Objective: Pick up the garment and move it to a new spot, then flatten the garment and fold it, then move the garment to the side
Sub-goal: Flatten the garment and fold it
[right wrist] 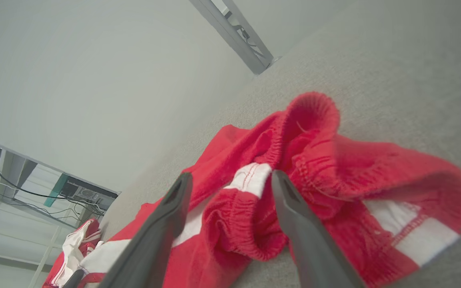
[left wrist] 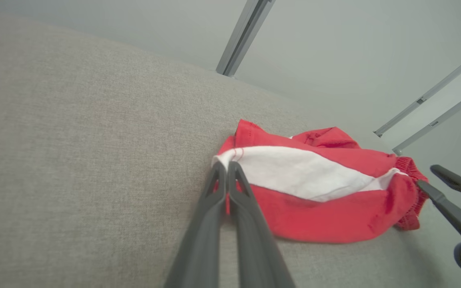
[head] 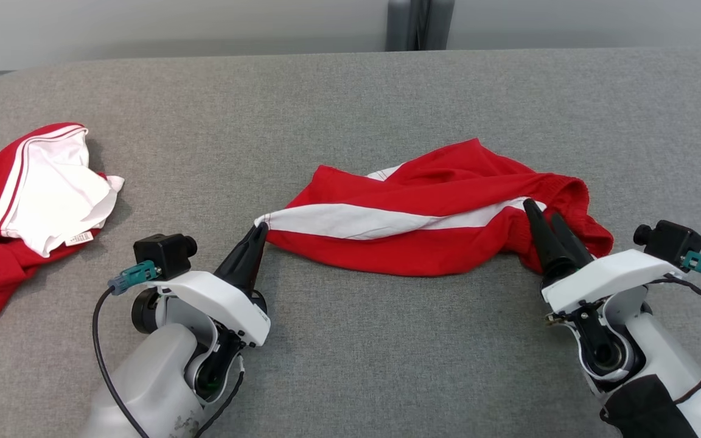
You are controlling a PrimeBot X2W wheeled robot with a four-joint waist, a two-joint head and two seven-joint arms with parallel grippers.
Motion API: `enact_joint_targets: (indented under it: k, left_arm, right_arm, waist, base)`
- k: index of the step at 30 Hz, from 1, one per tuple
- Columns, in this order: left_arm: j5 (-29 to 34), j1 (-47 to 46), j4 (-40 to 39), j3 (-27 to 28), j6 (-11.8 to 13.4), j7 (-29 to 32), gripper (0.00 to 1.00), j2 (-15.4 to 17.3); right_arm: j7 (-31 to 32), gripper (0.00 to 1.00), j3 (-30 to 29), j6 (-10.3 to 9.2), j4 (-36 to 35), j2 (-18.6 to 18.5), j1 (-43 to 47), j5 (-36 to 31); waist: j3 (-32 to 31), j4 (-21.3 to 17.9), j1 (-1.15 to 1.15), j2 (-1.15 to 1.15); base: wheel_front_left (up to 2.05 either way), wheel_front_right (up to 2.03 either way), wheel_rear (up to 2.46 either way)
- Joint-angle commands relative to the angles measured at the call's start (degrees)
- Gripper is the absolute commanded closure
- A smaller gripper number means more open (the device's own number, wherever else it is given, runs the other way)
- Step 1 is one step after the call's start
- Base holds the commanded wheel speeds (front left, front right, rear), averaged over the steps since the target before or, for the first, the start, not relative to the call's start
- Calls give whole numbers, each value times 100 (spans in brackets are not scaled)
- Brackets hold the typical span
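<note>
Garment (head: 423, 213), red with a white band, lies rumpled across the middle of the head view on the grey table (head: 350, 365), stretched from just left of centre to the right-hand side. My left gripper (head: 259, 230) sits at lower left of centre, at the garment's left end. In the left wrist view its fingers (left wrist: 214, 208) are pressed together on the white-banded corner, with a sliver of red cloth pinched between them. My right gripper (head: 541, 208) is at the right of the frame, over the garment's other end. In the right wrist view its fingers (right wrist: 162, 224) stand well apart, with a bunched fold of elastic waistband between them and nothing clamped. A second garment (head: 28, 201), red and white, lies heaped at the left edge, well apart from mine.
</note>
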Motion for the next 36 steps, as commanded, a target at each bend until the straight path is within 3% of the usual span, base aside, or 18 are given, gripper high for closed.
enact_joint_targets:
  k: [1, 10, 12, 13, 14, 16, 27, 36]
  left_arm:
    - [47, -110, 3, -13, -9, -28, 100, 22]
    - [56, -152, -12, -29, -9, -33, 100, 26]
    - [82, -163, -25, 8, -9, -34, 100, 30]
    - [92, -163, -30, 21, -9, -34, 100, 28]
    - [101, -165, -35, 31, -9, -34, 100, 26]
    - [114, -161, -42, 49, -9, -34, 100, 18]
    - [201, -54, -60, 199, -10, -34, 100, -13]
    - [409, 174, -190, 644, -10, -36, 100, -68]
  right_arm:
    - [58, 0, 22, 2, 69, -54, -107, 153]
    - [181, 0, 207, 2, 472, -118, -427, 705]
    - [204, 23, 295, 2, 541, -139, -485, 803]
    - [205, 51, 328, 2, 552, -145, -500, 845]
    - [212, 61, 363, 2, 563, -150, -511, 877]
    - [215, 100, 429, 2, 565, -173, -536, 935]
    - [-110, 100, 739, 2, 425, -361, -510, 1086]
    - [-99, 100, 991, 2, -237, -790, -248, 1182]
  waist:
    - [24, 32, 0, 0]
    - [87, 132, 0, 0]
    - [102, 143, 0, 0]
    - [105, 145, 0, 0]
    - [111, 145, 0, 0]
    - [117, 148, 0, 0]
    - [44, 116, 0, 0]
    - [-241, 61, 0, 0]
  base:
    - [0, 0, 0]
    - [0, 0, 0]
    - [0, 0, 0]
    - [0, 0, 0]
    - [0, 0, 0]
    - [0, 0, 0]
    - [0, 0, 0]
    - [0, 0, 0]
